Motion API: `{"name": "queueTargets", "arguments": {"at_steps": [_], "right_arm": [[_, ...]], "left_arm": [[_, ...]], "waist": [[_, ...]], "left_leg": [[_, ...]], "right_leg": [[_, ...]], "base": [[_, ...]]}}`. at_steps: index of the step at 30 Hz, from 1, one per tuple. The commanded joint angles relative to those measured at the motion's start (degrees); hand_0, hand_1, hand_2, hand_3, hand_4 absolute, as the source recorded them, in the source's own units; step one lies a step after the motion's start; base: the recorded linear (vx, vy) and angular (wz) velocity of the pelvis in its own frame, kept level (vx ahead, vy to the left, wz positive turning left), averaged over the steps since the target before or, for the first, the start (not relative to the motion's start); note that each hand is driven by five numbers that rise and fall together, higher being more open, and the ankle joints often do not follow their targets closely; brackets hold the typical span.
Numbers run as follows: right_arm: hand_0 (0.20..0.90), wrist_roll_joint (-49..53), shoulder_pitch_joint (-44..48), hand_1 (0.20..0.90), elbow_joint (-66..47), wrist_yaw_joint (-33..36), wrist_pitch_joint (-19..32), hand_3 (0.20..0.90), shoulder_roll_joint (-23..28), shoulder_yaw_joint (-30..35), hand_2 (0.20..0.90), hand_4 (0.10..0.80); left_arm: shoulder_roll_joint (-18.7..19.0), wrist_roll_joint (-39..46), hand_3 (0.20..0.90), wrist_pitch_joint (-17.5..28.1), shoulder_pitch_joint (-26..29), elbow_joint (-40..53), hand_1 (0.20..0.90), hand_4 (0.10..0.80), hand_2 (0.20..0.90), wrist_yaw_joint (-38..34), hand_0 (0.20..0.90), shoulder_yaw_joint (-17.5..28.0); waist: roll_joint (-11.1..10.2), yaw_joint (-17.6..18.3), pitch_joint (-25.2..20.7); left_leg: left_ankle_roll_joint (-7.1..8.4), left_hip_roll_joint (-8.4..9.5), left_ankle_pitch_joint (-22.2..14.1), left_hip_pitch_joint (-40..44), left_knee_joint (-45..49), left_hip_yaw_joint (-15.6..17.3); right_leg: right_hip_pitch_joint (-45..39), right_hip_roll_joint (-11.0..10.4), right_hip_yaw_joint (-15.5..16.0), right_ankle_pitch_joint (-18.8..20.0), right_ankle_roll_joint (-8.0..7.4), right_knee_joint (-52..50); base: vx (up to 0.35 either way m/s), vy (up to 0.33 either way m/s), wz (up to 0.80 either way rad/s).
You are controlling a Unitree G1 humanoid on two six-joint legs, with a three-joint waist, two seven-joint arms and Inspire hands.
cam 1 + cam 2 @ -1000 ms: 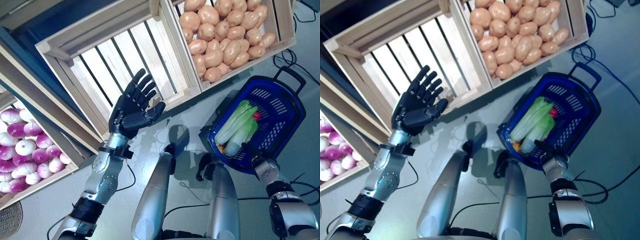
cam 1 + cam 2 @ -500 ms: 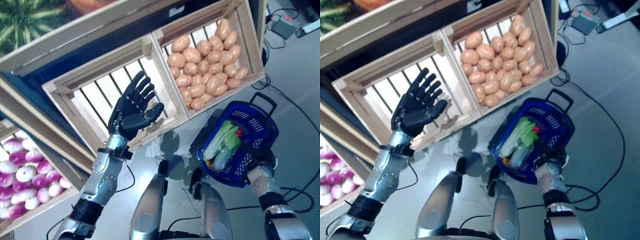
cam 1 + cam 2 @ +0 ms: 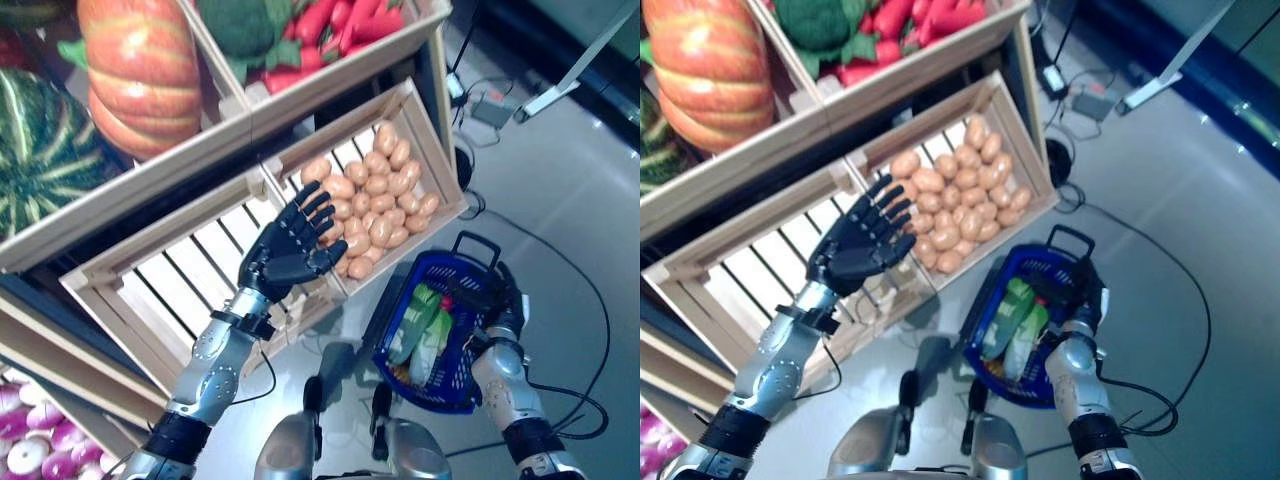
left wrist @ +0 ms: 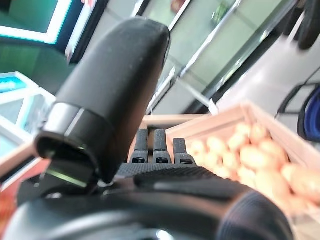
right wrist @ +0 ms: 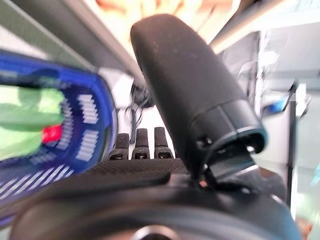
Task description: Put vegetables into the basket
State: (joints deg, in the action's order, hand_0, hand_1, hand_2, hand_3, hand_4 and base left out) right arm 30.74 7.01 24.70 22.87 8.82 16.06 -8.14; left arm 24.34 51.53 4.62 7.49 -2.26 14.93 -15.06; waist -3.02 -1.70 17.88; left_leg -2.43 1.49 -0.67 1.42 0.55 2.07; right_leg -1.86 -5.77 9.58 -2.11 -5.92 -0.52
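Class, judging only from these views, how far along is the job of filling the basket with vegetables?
Partly done: green leafy vegetables and a small red item already lie in the blue basket, on the floor beside the right hand. In hand: nothing; the left hand is open and empty, raised before the potato crate. Left: picking more vegetables.

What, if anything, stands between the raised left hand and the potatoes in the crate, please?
Nothing visible does. The left hand is open, held up over the near corner of the potatoes' crate, and the potatoes lie uncovered just beyond its fingers.
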Motion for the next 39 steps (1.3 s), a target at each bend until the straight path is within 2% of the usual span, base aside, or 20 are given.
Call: {"name": "queueTargets", "arguments": {"at_steps": [1, 5, 7, 12, 14, 16, 18, 21, 22, 27, 30, 33, 39], "right_arm": [[0.9, -7.8, -2.5, 0.9, -0.6, -5.8, 2.6, 0.9, 2.7, -1.9, 0.9, 0.8], [0.9, -8.2, -3.5, 0.9, 0.1, -10.9, -0.3, 0.9, 2.9, -4.8, 0.9, 0.8], [0.9, -12.0, -3.9, 0.9, 2.1, -12.9, -2.9, 0.9, 3.2, -7.2, 0.9, 0.8], [0.9, -14.4, -4.4, 0.9, 7.7, -16.1, -6.7, 0.9, 3.0, -10.7, 0.9, 0.8], [0.9, -15.7, -4.5, 0.9, 10.5, -16.5, -8.7, 0.9, 2.6, -11.6, 0.9, 0.8], [0.9, -17.0, -4.9, 0.9, 16.4, -17.6, -8.2, 0.9, 1.8, -12.1, 0.9, 0.8], [0.9, -17.6, -5.1, 0.9, 20.0, -18.4, -8.9, 0.9, 1.1, -12.2, 0.9, 0.8], [0.9, -16.3, -5.1, 0.9, 26.5, -18.5, -10.1, 0.9, 0.0, -11.3, 0.9, 0.8], [0.9, -15.3, -4.9, 0.9, 30.6, -17.8, -11.2, 0.9, -0.6, -10.5, 0.9, 0.8], [0.9, -11.4, -5.0, 0.9, 38.3, -13.9, -12.4, 0.9, -2.1, -6.7, 0.9, 0.8], [0.9, -14.3, -5.6, 0.9, 40.4, -14.9, -12.2, 0.9, -2.5, -6.0, 0.9, 0.8], [0.9, -15.6, -5.4, 0.9, 40.6, -15.9, -12.8, 0.9, -2.4, -6.8, 0.9, 0.8], [0.9, -17.5, -5.4, 0.9, 40.4, -17.3, -12.9, 0.9, -3.0, -8.3, 0.9, 0.8]], "left_arm": [[-4.1, 1.6, 0.9, -4.0, -2.9, -1.2, 0.9, 0.8, 0.9, 6.1, 0.9, -2.3], [-2.8, -6.4, 0.9, -3.9, -3.9, -5.8, 0.9, 0.8, 0.9, 8.5, 0.9, -6.2], [-2.6, -9.9, 0.9, -6.2, -3.9, -11.1, 0.9, 0.8, 0.9, 8.7, 0.9, -7.6], [-1.9, -20.4, 0.9, -4.8, -3.0, -22.4, 0.9, 0.8, 0.9, 5.3, 0.9, -10.0], [-2.3, -20.0, 0.9, -8.2, -2.6, -26.4, 0.9, 0.8, 0.9, 3.2, 0.9, -10.1], [-3.8, -26.4, 0.9, -5.2, -2.3, -34.0, 0.9, 0.8, 0.9, 4.0, 0.9, -9.5], [-4.9, -26.9, 0.9, -6.2, -2.2, -38.5, 0.9, 0.8, 0.9, 2.5, 0.9, -9.0], [-6.4, -32.5, 0.9, -4.4, -2.0, -45.0, 0.9, 0.8, 0.9, 1.7, 0.9, -8.0], [-6.9, -35.2, 0.9, -3.9, -1.8, -48.3, 0.9, 0.8, 0.9, -1.1, 0.9, -8.4], [-9.0, -37.2, 0.9, -4.7, -1.8, -57.1, 0.9, 0.8, 0.9, -6.4, 0.9, -6.0], [-9.3, -44.3, 0.9, -4.6, -3.1, -60.0, 0.9, 0.8, 0.9, -7.1, 0.9, -7.0], [-9.2, -45.6, 0.9, -6.8, -3.1, -62.1, 0.9, 0.8, 0.9, -7.8, 0.9, -7.8], [-9.7, -49.8, 0.9, -8.6, -3.3, -64.1, 0.9, 0.8, 0.9, -9.1, 0.9, -8.6]], "waist": [[1.8, 0.5, -8.6], [1.9, 1.3, -9.3], [2.0, 1.6, -9.6], [2.3, 2.2, -9.8], [2.3, 2.4, -9.8], [2.3, 2.3, -10.0], [2.2, 2.4, -10.2], [2.2, 2.2, -10.4], [2.2, 2.1, -10.5], [2.3, 1.8, -10.8], [2.5, 1.8, -11.2], [2.7, 2.0, -11.3], [2.9, 2.2, -12.0]], "left_leg": [[3.69, -0.88, -0.9, -1.3, 0.2, 1.4], [3.64, -1.02, -1.3, 0.1, -0.3, 2.1], [3.5, -0.95, -1.8, 0.8, -0.4, 2.5], [3.38, -1.22, -2.2, 2.0, -1.1, 3.2], [3.32, -1.2, -2.2, 2.3, -1.2, 3.3], [3.2, -1.17, -2.4, 2.9, -1.4, 3.3], [3.24, -1.25, -2.4, 3.2, -1.6, 3.3], [3.37, -1.3, -2.4, 3.5, -1.7, 3.4], [3.46, -1.35, -2.3, 3.6, -1.7, 3.4], [3.47, -1.38, -2.4, 4.4, -2.0, 3.3], [3.55, -1.51, -2.6, 4.8, -2.3, 3.2], [3.55, -1.58, -2.7, 4.8, -2.2, 3.1], [3.49, -1.55, -3.0, 5.3, -2.3, 2.9]], "right_leg": [[1.2, -0.7, 0.0, 4.6, -0.37, 0.5], [0.2, -0.8, -0.5, 4.8, -0.95, 1.2], [-0.3, -1.0, -0.6, 4.8, -1.32, 1.7], [-0.8, -1.1, -0.8, 4.5, -1.85, 1.8], [-1.0, -1.1, -0.9, 4.5, -1.98, 1.9], [-1.7, -1.1, -0.7, 4.4, -2.03, 2.1], [-1.9, -1.1, -0.7, 4.4, -2.09, 2.3], [-2.5, -1.1, -0.3, 4.5, -2.05, 2.7], [-2.7, -1.1, -0.1, 4.4, -1.95, 2.8], [-3.8, -0.9, 0.4, 4.2, -1.74, 3.2], [-4.1, -0.8, 0.3, 4.0, -1.67, 3.5], [-4.1, -0.7, 0.2, 3.7, -1.6, 3.3], [-4.4, -0.7, -0.1, 3.2, -1.37, 3.4]], "base": [[0.038, 0.035, -0.03], [0.018, 0.008, -0.12], [0.01, 0.001, -0.18], [-0.003, -0.001, -0.07], [0.0, 0.0, 0.0], [0.0, 0.0, 0.0], [0.0, 0.0, 0.0], [0.0, 0.0, 0.0], [0.0, 0.0, 0.0], [0.023, -0.001, 0.0], [0.037, 0.003, 0.0], [0.0, 0.0, 0.0], [0.021, 0.004, -0.01]]}}
